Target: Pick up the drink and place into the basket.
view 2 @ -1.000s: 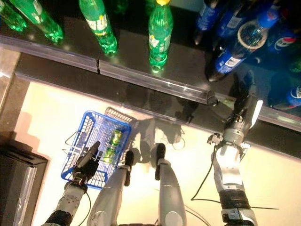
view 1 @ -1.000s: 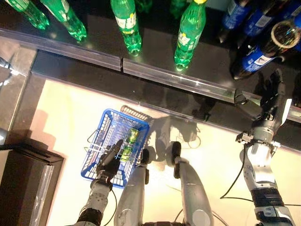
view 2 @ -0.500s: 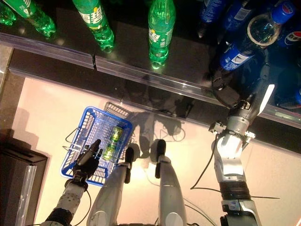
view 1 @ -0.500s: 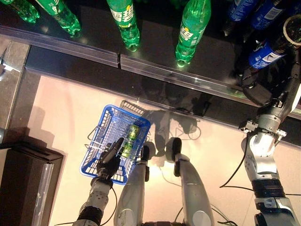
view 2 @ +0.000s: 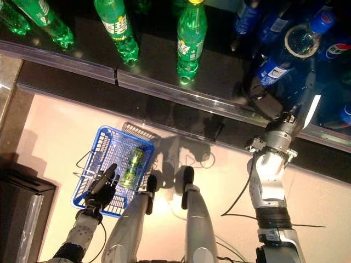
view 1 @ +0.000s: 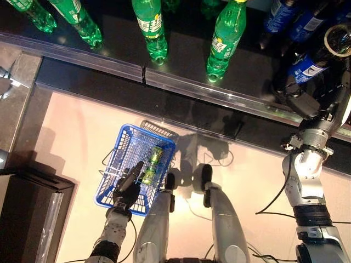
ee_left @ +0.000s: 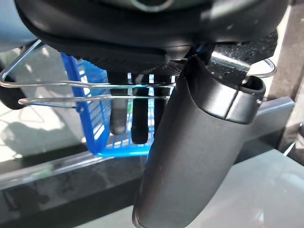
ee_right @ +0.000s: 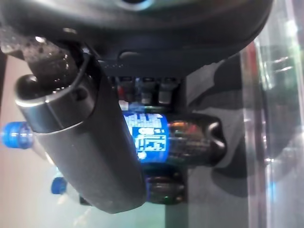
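A dark cola bottle with a blue label (view 1: 307, 66) stands on the black shelf at the right, among other blue-labelled bottles. My right hand (view 1: 310, 107) reaches over the shelf edge to its lower part. The thumb (ee_right: 90, 142) lies along one side of the cola bottle (ee_right: 166, 140) and the fingers are still open on the other side. The blue wire basket (view 1: 125, 137) hangs at the lower left with my left hand (view 1: 127, 189) shut on its wire handles (ee_left: 71, 92). Two green cans (view 1: 152, 163) lie inside the basket.
Several green bottles (view 1: 224, 41) stand further left on the same shelf, behind a clear rail (view 1: 208, 93) along its edge. More blue-labelled bottles (view 2: 244, 19) crowd the far right. A dark cabinet (view 1: 27, 211) stands at the lower left beside the basket.
My right hand has gone forward from the shelf's edge and come up to the cola bottle's lower part. The basket and left hand have kept still; the view shifted slightly.
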### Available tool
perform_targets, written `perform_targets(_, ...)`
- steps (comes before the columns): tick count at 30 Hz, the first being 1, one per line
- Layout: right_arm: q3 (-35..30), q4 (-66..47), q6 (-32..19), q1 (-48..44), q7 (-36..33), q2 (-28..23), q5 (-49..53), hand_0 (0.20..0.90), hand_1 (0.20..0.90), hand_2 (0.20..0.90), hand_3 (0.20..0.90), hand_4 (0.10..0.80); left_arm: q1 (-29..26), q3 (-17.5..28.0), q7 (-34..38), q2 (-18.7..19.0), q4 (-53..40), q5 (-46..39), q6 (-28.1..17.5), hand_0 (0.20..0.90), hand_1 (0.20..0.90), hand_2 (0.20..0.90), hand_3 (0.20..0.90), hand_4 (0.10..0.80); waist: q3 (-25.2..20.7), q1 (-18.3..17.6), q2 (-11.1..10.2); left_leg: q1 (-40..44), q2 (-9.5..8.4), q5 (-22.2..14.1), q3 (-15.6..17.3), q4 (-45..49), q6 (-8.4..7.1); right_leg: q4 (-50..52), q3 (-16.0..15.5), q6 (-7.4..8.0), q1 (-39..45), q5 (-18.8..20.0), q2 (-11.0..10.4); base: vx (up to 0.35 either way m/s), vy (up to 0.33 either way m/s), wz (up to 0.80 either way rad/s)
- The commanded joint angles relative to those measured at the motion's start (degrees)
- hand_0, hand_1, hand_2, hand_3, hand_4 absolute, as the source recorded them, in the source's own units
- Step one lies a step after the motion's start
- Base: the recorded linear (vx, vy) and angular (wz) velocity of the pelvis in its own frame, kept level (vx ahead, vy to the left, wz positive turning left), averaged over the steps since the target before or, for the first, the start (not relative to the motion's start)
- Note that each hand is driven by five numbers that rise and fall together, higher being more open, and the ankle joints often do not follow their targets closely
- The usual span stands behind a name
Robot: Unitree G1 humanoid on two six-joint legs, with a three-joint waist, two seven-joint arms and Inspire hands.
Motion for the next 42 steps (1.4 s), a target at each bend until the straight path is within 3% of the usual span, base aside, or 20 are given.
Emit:
perform_targets(1,-5.82,-7.35,-3.32,-3.39,1.00,-7.54,-0.53,0.900,0.900,0.900,0.900,0.800,4.89,2.70,-5.41,4.76,-8.45,-1.69,-2.53,0.300,0.300,0.300,0.200,0.100,-1.81,0.02,0.41,-2.60,-2.97,0.71,2.29,2.67,4.20,-0.53,-0.74,0.23,5.84,-4.26,2.92,0.000,0.000,0.00)
perform_targets(12,-4.61,-3.17,1.66,-6.94,3.91,-11.36,2.02,0.900,0.900,0.900,0.900,0.800,5.83,2.37,-4.45,5.97,-7.70,-1.18,-0.47,0.300,0.300,0.300,0.200,0.100,-2.67,1.35,0.31,-1.29,-3.43,1.07,1.84,2.63,3.92,-1.34,-0.91,0.39,8.33,-3.91,3.01,0.052,-0.007,0.01)
perform_targets(27,-1.62,9.06,5.55,-13.88,-0.53,-16.46,3.63,0.900,0.900,0.900,0.900,0.800,4.56,0.46,-4.79,8.55,-5.86,-1.39,1.61,0.300,0.300,0.300,0.200,0.100,-3.15,3.41,0.55,-0.41,-3.81,1.53,0.41,1.45,3.59,-1.87,-1.44,0.50,9.56,-4.02,3.38,0.032,-0.012,0.03)
perform_targets(42,4.28,19.85,3.84,-24.23,-3.75,-18.41,9.29,0.900,0.900,0.900,0.900,0.800,-0.62,-1.33,-4.15,11.75,-5.35,-2.96,1.39,0.300,0.300,0.300,0.200,0.100,-1.86,4.66,-0.48,-2.53,-3.67,1.14,-1.01,0.09,3.72,-2.13,-1.64,1.01,6.41,-4.00,4.51,-0.029,-0.021,0.08)
